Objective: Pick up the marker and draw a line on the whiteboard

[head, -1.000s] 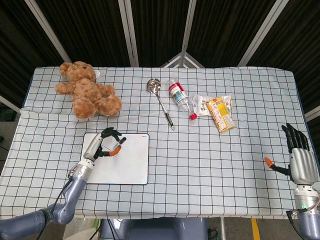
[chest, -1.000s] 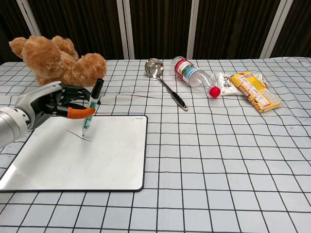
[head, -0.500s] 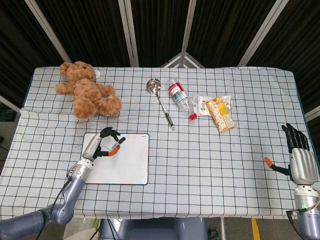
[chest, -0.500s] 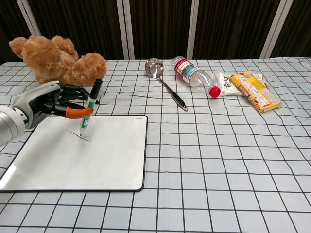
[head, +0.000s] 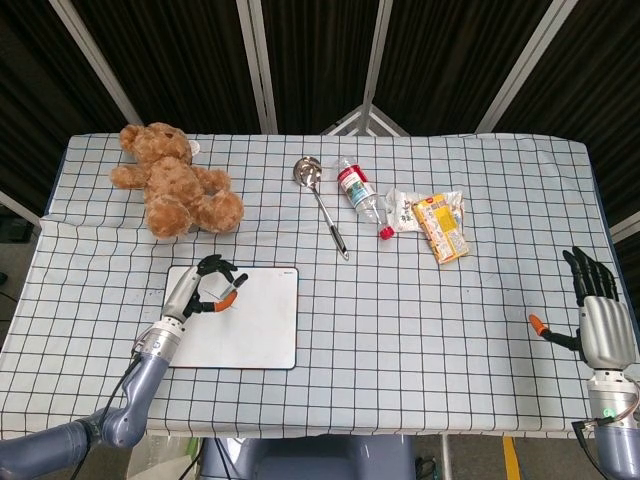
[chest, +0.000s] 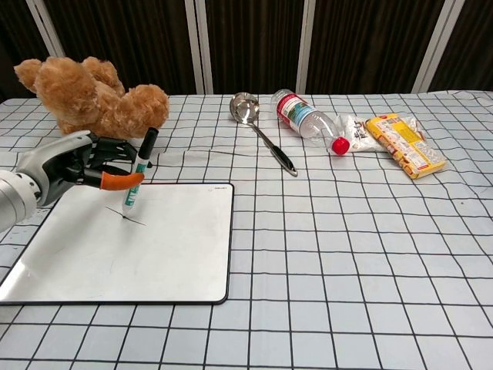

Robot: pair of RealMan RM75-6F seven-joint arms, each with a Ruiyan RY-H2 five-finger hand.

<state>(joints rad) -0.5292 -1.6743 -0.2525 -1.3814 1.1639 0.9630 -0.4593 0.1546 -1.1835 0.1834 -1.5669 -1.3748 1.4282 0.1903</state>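
My left hand has slid the marker a little toward the whiteboard's left edge, fingers clamped on it, tip on the short drawn line near the board's far edge, my right hand released at the table's right edge.
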